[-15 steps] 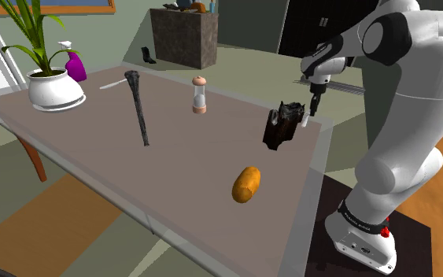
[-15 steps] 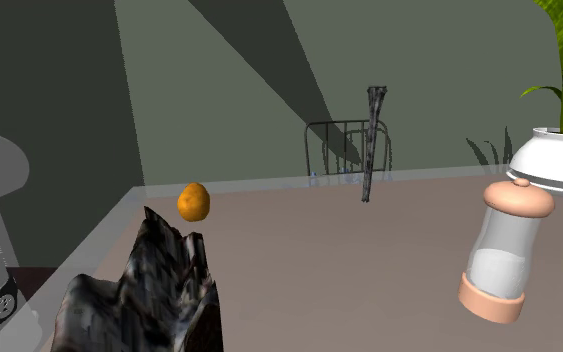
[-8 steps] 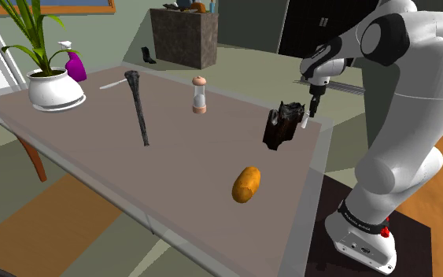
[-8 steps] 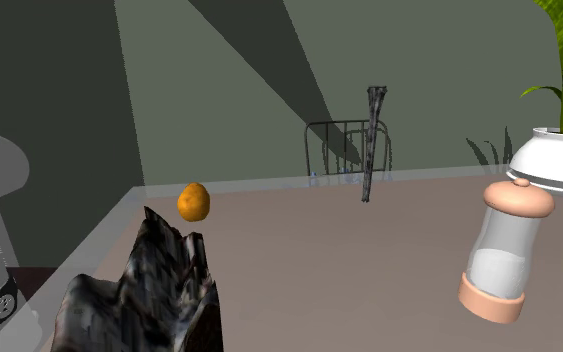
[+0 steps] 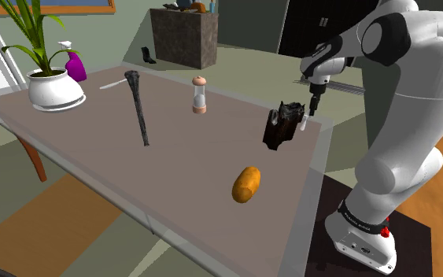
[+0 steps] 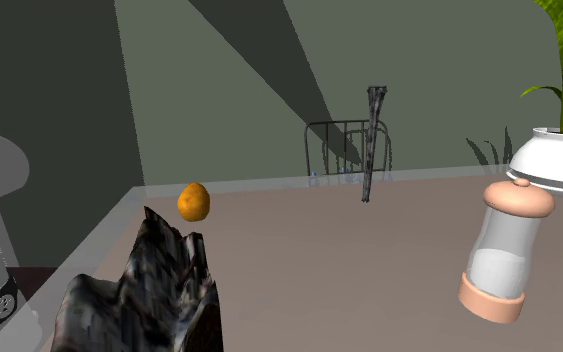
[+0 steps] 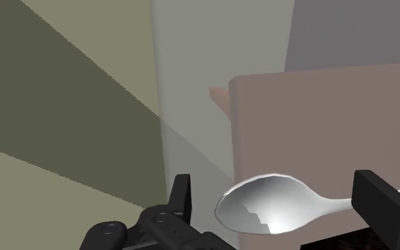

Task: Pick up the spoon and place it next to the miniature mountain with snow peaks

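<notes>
Spoon down by the little mountain, and nothing has moved in the last second

I see the gripper point(image 5: 315, 101) hanging low over the far right corner of the table point(image 5: 94, 149), in the same spot as a second ago. Its two fingers point(image 7: 379, 204) are wide apart. The spoon point(image 7: 269, 207) lies between them, with its handle running past one finger, and I don't think it is pinched. It sits right at the table's corner, just beside the dark little mountain point(image 5: 281, 126). I can't tell if its bowl pokes over the edge a bit. Since the arm has stayed still and the fingers are apart, I think the spoon has been let go, so the job looks almost done. Next I would lift the hand straight up, slowly, so I don't bump the spoon off.
</notes>
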